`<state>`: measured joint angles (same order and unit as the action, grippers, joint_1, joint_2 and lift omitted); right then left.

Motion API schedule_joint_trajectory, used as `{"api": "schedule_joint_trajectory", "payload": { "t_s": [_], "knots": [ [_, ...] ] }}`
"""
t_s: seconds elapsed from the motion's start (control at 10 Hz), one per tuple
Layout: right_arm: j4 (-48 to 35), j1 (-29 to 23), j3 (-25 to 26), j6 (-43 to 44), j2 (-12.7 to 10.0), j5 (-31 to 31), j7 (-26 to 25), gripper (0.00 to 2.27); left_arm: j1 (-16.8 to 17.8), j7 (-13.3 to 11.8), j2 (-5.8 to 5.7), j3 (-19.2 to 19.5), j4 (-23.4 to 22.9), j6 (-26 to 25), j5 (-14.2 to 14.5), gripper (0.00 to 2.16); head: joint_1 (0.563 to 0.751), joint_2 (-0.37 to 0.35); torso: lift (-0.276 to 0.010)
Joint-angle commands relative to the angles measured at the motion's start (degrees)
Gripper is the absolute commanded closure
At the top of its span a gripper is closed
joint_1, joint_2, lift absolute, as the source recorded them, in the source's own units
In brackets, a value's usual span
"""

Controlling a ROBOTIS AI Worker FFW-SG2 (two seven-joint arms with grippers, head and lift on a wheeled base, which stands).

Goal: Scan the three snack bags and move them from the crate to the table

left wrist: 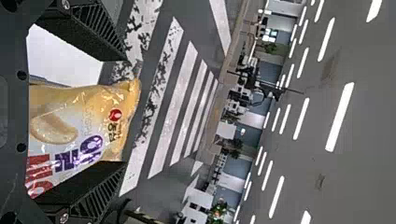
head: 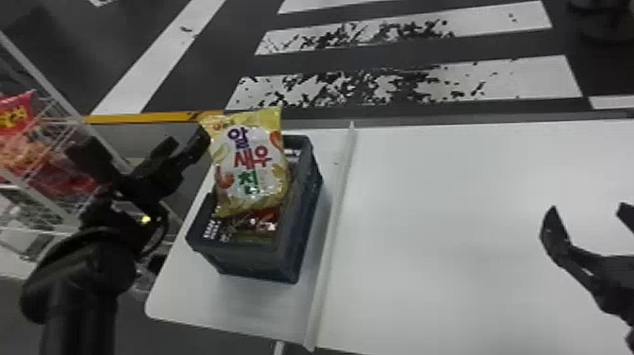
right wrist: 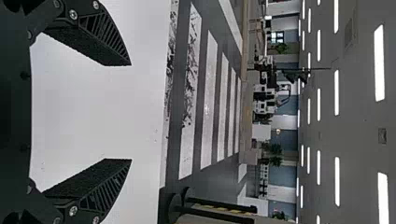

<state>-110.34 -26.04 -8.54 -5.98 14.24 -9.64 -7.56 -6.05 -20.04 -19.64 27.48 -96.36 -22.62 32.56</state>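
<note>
And here at the centre-left of the head view sits the dark blue-grey plastic crate (head: 245, 264), angled on the white tabletop (head: 448, 245), left of a pale raised strip (head: 330, 226) that runs up the surface. Out over the crate's open top comes the yellow-and-white plastic snack bag (head: 250, 184), shrimp pictures and big purple, red and green lettering facing up, its upper end reaching past the crate's far left corner. Just below it, down inside the crate, red and brown glossy packaging (head: 269, 219) peeks out; how many packs that makes, I cannot tell.

Over to the left, the black two-fingered left gripper (head: 188, 138) is right at the bag's upper left edge. Its own wrist view has the two fingers spread wide, the bag's end lying in the space between them, with a gap on one side: no squeeze on it.

Across at the right edge of the frame, the black two-fingered right gripper (head: 588, 207) hangs above the tabletop, fingers wide apart, nothing between them. Far left, a white wire rack (head: 47, 82) holds red snack packs (head: 16, 113), and up top, white stripes (head: 519, 80) cross the dark floor.
</note>
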Motion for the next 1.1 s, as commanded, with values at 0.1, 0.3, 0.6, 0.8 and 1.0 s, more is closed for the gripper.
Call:
{"api": "schedule_joint_trajectory", "payload": {
  "t_s": [0.1, 0.3, 0.6, 0.8, 1.0],
  "knots": [
    [0.8, 1.0, -0.9, -0.1, 0.5, 0.0, 0.0, 0.15, 2.2, -0.5, -1.45, -0.1, 3.9, -3.0, -0.9, 0.08, 0.695, 0.313, -0.062],
    [0.8, 0.9, -0.9, -0.3, 1.1, -0.1, 0.0, 0.15, 4.6, -1.3, -1.45, -0.6, 6.7, -3.0, -1.0, 0.08, 0.695, 0.322, -0.062],
    [0.6, 0.9, -0.9, -1.0, 1.5, -0.1, 0.0, 0.15, 7.7, -1.9, -1.36, -3.1, 10.0, -3.0, -2.1, 0.09, 0.695, 0.313, -0.062],
    [0.6, 1.0, -0.9, -1.5, 1.5, -0.1, 0.0, 0.15, 10.0, -1.9, -1.28, -5.7, 12.9, -2.8, -3.4, 0.09, 0.695, 0.293, -0.062],
    [0.6, 1.3, -0.9, -1.9, 1.8, -0.1, 0.0, 0.15, 12.4, -1.8, -0.84, -8.0, 15.8, -2.5, -5.7, 0.09, 0.695, 0.278, -0.062]
  ]
}}
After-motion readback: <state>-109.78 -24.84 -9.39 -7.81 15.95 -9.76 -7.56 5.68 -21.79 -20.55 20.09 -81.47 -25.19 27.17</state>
